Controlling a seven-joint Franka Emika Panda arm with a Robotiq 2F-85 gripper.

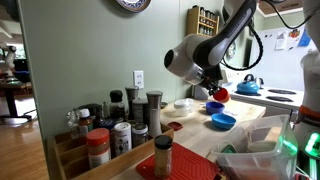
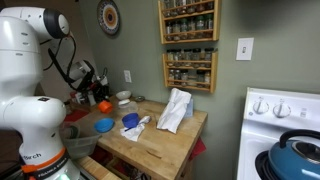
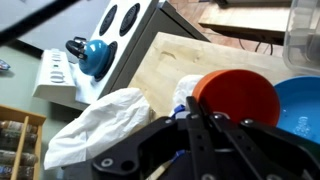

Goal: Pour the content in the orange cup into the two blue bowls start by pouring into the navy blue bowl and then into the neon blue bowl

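My gripper (image 1: 213, 88) is shut on the orange cup (image 1: 221, 95) and holds it in the air above the wooden counter. The cup also shows in an exterior view (image 2: 103, 104) and fills the wrist view (image 3: 240, 95) beyond my fingertips (image 3: 203, 106). The navy blue bowl (image 1: 214, 106) sits just below the cup. It also shows in an exterior view (image 2: 130, 121); the wrist view shows only a blue sliver (image 3: 179, 108) behind my fingers. The neon blue bowl (image 1: 223, 121) stands beside it, also in the other views (image 2: 104, 125) (image 3: 300, 105). The cup's contents are hidden.
A crumpled white cloth (image 2: 175, 110) (image 3: 100, 125) lies on the counter (image 2: 170, 145). A blue kettle (image 1: 248, 86) (image 3: 95, 55) stands on the white stove (image 3: 120, 20). A white bowl (image 1: 184, 103) sits near the wall. Spice jars (image 1: 100, 145) crowd the counter's near end.
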